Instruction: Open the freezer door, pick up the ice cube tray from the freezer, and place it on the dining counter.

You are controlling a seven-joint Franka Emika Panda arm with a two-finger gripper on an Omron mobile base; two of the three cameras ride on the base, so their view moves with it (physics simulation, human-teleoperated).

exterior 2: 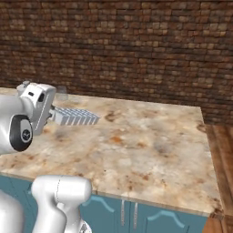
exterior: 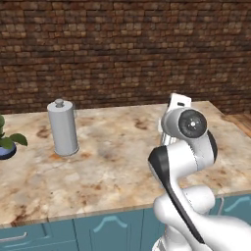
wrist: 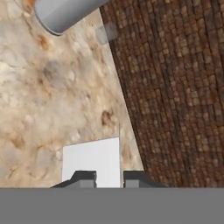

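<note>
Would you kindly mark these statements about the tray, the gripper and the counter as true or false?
1. The gripper is shut on the ice cube tray. True.
2. The ice cube tray lies flat on the dining counter. False: it is held above the counter, and its shadow falls on the stone beneath.
3. A grey cylinder stands upright on the dining counter. True.
4. The wall behind the counter is white tile. False: it is brown brick.
5. A potted plant sits at the counter's left end in the left base view. True.
</note>
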